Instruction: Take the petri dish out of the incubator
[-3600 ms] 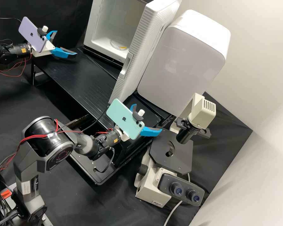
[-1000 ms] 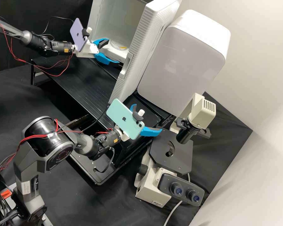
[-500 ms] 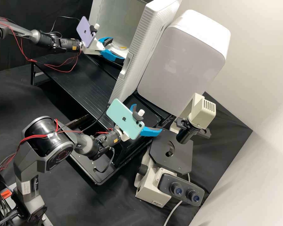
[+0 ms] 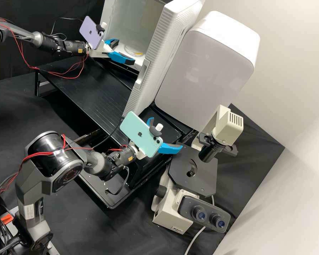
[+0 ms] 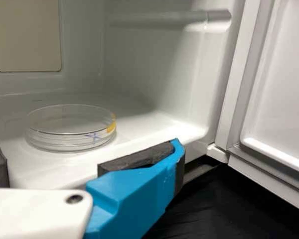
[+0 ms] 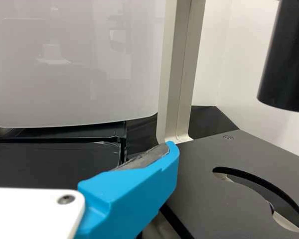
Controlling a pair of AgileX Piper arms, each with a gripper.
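The clear petri dish (image 4: 133,50) (image 5: 70,127), with a yellow mark on its rim, lies on the floor of the white incubator (image 4: 113,21), whose door (image 4: 159,53) stands open. My left gripper (image 4: 126,52) (image 5: 84,142) is open at the front edge of the chamber. Its blue fingers (image 5: 139,179) sit just short of the dish without touching it. My right gripper (image 4: 168,134) is open and holds nothing. It hangs low in front of the closed white box, beside the black microscope stage (image 6: 229,164).
A white microscope (image 4: 191,177) with a black stage stands at the front right. The ribbed black bench shelf (image 4: 92,92) runs from the incubator toward the right arm's base. The open door hems in the chamber on its right side.
My left gripper travelled from the bench's far left end to the incubator opening, then drew back slightly in the last half second. The right arm has kept still.
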